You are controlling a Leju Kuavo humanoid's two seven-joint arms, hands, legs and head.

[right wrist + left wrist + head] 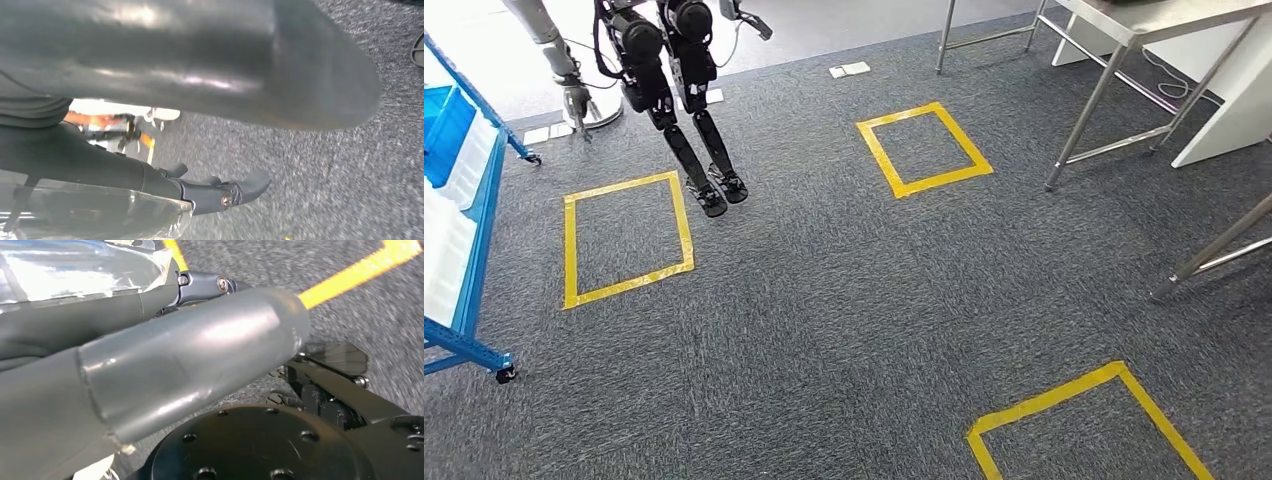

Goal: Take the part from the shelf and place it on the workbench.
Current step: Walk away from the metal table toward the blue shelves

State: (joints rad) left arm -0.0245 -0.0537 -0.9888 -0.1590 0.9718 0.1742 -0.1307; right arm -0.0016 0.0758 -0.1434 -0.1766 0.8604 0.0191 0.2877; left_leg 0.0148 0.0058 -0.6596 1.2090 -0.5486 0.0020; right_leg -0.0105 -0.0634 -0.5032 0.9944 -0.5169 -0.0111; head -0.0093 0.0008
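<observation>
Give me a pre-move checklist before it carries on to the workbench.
1. Left hand grip: clear wrap is on the hand itself; cannot tell.
2. Right hand grip: similar clear wrap on the hand itself; cannot tell.
3. Carpet toward the steel workbench: bare apart from taped squares; ok.
4. Second robot: stands far back on the left, off that path; ok.
5. Blue shelf: at the left edge, apart; ok.
6. Free spot on the workbench top: cropped; cannot tell.

Your left hand (165, 370) hangs with its grey thumb extended, clear wrap on the hand itself; your right hand (200, 75) likewise.
</observation>
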